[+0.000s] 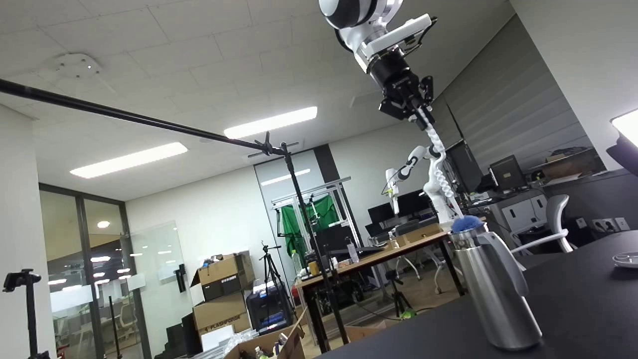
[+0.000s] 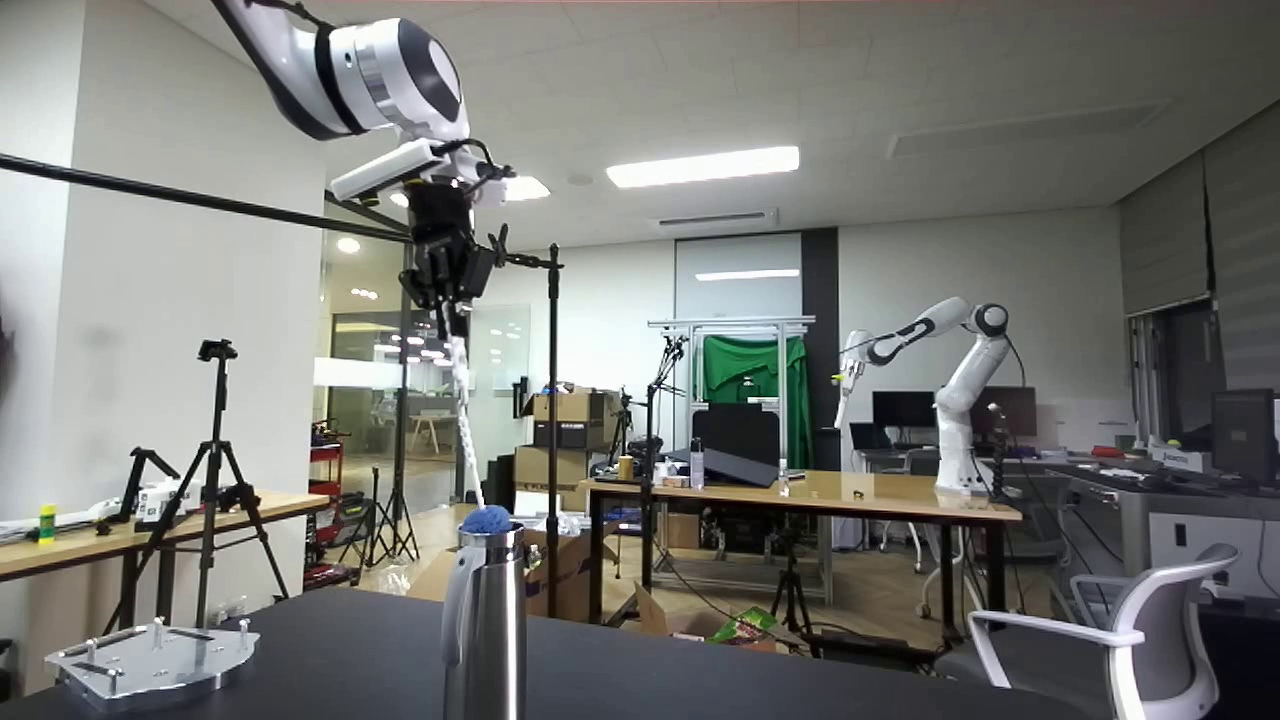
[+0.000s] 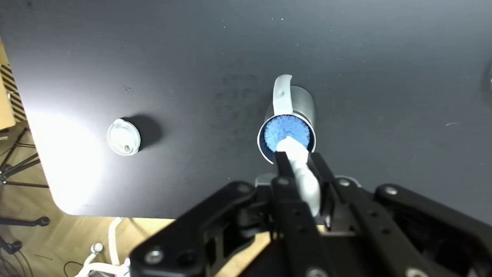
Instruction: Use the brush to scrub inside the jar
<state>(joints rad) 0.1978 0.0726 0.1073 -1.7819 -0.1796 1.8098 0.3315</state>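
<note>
The gripper (image 2: 452,320) pinches the brush (image 2: 466,430) by its stick — blue head (image 3: 287,125) partly in the jar (image 2: 502,630), a gap near eight o'clock in the wrist view. Pushed down askew, the head could snag the rim (image 2: 495,540), tipping the jar or twisting the stick.

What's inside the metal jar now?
The blue head of the brush sits partly inside the jar, its top above the rim in both exterior views. The head, shadow and the jar's wall hide whatever lies deeper; I can't tell what else is inside.
</note>
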